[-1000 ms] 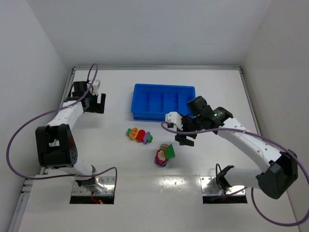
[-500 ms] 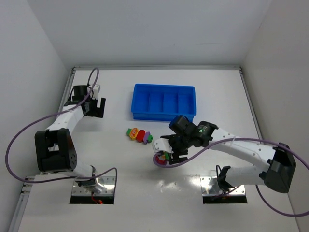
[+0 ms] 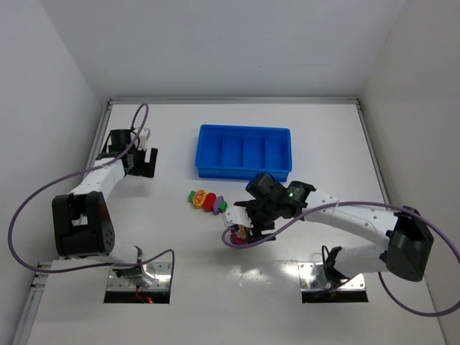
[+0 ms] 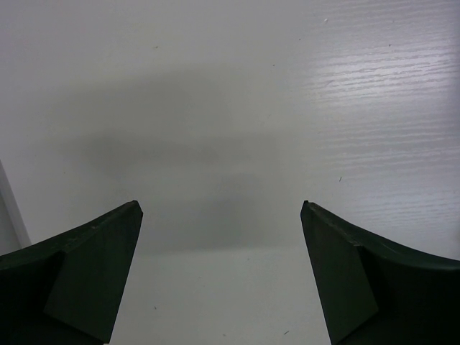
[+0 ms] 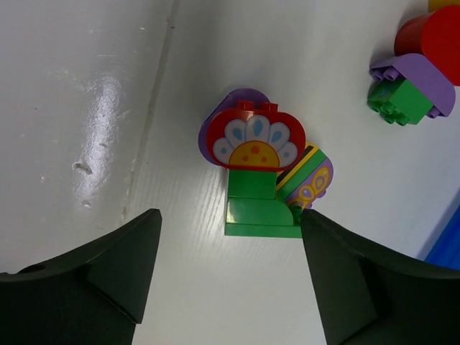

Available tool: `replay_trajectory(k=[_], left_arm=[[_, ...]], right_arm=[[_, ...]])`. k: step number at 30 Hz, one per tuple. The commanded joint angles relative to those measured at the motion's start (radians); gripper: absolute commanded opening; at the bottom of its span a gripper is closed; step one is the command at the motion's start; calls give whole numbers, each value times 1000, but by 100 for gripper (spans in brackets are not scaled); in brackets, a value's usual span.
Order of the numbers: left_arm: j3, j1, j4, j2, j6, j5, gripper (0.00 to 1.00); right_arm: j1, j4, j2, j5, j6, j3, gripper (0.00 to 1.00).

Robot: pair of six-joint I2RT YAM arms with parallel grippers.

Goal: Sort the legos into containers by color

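Two arms (image 3: 100,172) in shot, one gripper apiece: left gripper (image 4: 219,215), right gripper (image 5: 230,215). One blue tray (image 3: 244,172), and that's four compartments (image 3: 231,152) side by side. Two lego clumps on the one table (image 3: 323,136). The flower clump (image 5: 262,176) counts one red flower-printed piece (image 5: 260,140), one purple piece (image 5: 207,133), one striped rounded piece (image 5: 307,176), plus green bricks (image 5: 255,205), number unclear. The second clump (image 3: 207,200) shows four colours, piece count unclear.

White counter (image 3: 144,237) with a blue tray (image 3: 230,172) and two lego clumps
Tray toward the far side, four compartments side by side; one multicoloured clump (image 3: 207,200) lies just in front of it; the second clump (image 5: 259,180), red, green and purple, lies nearer, apart
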Motion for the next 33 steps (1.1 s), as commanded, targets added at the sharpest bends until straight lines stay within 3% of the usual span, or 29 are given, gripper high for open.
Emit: replay_trajectory(k=[1,3,4,33], left_arm=[[-15,11,23,-24,6,-8,100],[-15,11,23,-24,6,-8,100],[-24,11,23,-24,6,-8,100],[-116,11,51,-42,16,-48,100]], right_arm=[[4,47,25,-3,0,9,80],[15,83,25,20,44,9,98],[15,95,35,32,44,9,100],[54,167,219,-30,54,48,100]])
